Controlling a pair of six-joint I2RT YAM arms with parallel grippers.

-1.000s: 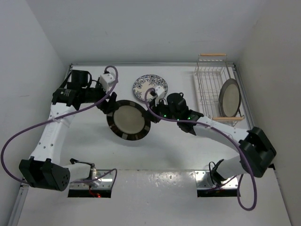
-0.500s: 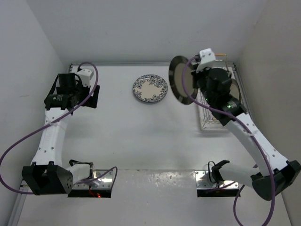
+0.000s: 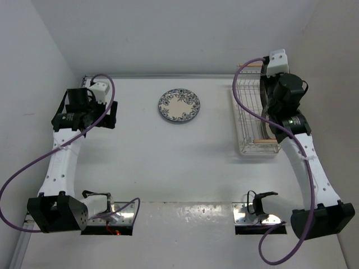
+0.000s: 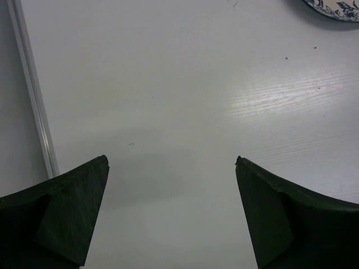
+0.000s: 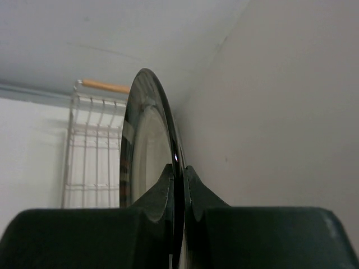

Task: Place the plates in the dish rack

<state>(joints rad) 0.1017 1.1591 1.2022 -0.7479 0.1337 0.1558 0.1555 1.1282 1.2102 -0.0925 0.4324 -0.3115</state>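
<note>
Left gripper (image 3: 107, 114), overhead: spread wide, holding nothing, above the far-left worktop (image 3: 168, 162).
Flowered plate (image 3: 179, 106), overhead: lies flat on the worktop, well apart from both arms.
Dish rack (image 3: 249, 115), overhead: far right, with the right arm reaching over it.
Left wrist view: fingers (image 4: 61, 218) wide apart over the worktop; the flowered plate's rim shows at the top right corner.
Right gripper (image 5: 178, 172), right wrist view: clamped on the rim of the grey-rimmed plate (image 5: 143, 151), which stands upright on edge at the rack; whether it sits in a slot cannot be told.

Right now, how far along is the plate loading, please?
Done: one dark plate seems racked, mostly hidden behind the right arm. In hand: the right fingers pinch a grey-rimmed plate edge-on at the dish rack. Left: the blue floral plate on the table.
</note>
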